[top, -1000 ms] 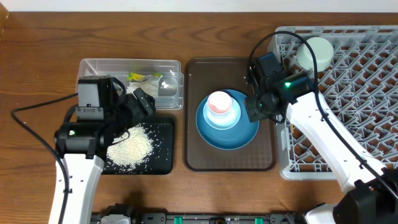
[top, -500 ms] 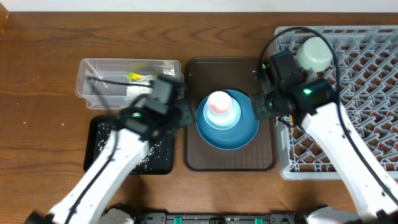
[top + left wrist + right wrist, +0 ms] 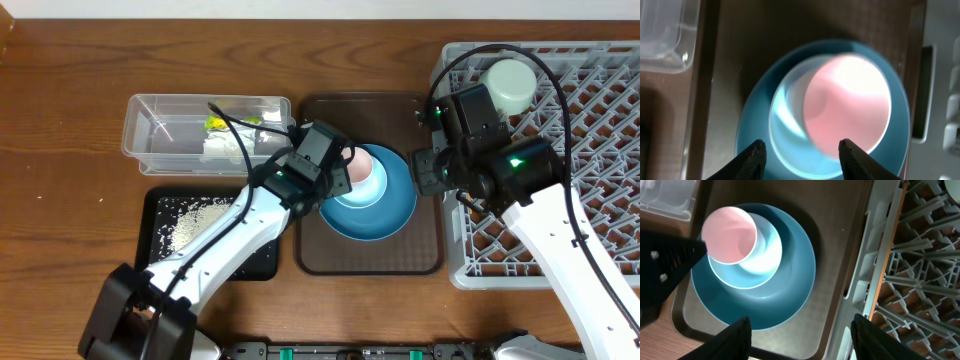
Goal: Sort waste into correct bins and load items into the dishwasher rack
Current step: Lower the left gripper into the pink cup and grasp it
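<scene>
Hovering over pink cup (image 3: 847,105), left tool (image 3: 802,148) open, right tool (image 3: 800,325) open near blue plate (image 3: 795,280)

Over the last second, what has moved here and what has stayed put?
The left gripper swung right, from over the black tray to above the pink cup, open. The right gripper edged toward the rack. Cup, plate, tub and the bowl in the rack stayed put.

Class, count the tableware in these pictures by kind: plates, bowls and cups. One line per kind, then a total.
Plates: 1, the blue plate
Bowls: 2, the pale-blue bowl on the plate and the mint-green bowl in the grey rack
Cups: 1, the pink cup in the pale-blue bowl
Total: 4
</scene>
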You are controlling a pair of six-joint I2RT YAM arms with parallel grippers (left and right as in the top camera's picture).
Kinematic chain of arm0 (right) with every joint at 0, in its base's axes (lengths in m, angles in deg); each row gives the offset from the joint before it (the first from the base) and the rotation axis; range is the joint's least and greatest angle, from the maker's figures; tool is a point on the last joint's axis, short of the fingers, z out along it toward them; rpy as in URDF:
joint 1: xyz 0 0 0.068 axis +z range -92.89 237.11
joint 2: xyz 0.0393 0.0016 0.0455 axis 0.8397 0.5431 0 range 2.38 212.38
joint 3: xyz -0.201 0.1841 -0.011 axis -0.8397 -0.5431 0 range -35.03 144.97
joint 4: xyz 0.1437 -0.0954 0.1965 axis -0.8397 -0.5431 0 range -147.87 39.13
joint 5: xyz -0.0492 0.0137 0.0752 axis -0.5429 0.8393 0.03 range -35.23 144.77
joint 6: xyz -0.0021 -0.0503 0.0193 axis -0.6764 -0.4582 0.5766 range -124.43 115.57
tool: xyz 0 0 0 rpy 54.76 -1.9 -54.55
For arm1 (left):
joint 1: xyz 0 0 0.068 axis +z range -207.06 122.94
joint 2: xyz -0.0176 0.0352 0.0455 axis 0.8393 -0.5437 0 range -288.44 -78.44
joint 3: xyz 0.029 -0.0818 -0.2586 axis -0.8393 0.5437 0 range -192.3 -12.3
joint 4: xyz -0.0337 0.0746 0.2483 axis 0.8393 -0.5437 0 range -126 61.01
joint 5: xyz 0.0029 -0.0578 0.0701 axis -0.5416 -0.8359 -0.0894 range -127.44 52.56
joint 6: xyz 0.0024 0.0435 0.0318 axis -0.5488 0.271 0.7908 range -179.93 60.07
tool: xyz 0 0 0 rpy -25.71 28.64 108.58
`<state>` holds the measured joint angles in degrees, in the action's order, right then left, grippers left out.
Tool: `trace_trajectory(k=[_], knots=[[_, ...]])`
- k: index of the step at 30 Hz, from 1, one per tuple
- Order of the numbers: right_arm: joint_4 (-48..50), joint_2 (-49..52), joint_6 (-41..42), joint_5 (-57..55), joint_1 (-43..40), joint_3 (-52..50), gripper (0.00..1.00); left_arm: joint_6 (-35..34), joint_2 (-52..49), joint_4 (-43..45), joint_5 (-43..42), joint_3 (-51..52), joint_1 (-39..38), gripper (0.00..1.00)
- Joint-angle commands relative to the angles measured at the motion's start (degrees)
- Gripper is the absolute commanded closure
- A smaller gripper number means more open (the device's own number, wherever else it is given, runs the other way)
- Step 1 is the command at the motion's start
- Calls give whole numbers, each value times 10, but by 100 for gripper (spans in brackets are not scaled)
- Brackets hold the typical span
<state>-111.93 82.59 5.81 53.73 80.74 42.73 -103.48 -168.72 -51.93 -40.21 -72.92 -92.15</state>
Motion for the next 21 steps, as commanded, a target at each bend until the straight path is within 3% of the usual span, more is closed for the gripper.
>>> trace_trajectory(k=[1,11,16,21], knots=[[-1,-4,6,0,-10,10,37,-9,-7,12,24,-3,-2,50],[-1,-4,4,-5,-10,10,32,-9,-53,34,24,-2,-1,50],[-2,-4,4,-7,-10,10,31,-9,-62,32,24,-3,0,59],[-3,-4,4,-22,-10,10,29,-9,-47,31,24,-3,0,59]])
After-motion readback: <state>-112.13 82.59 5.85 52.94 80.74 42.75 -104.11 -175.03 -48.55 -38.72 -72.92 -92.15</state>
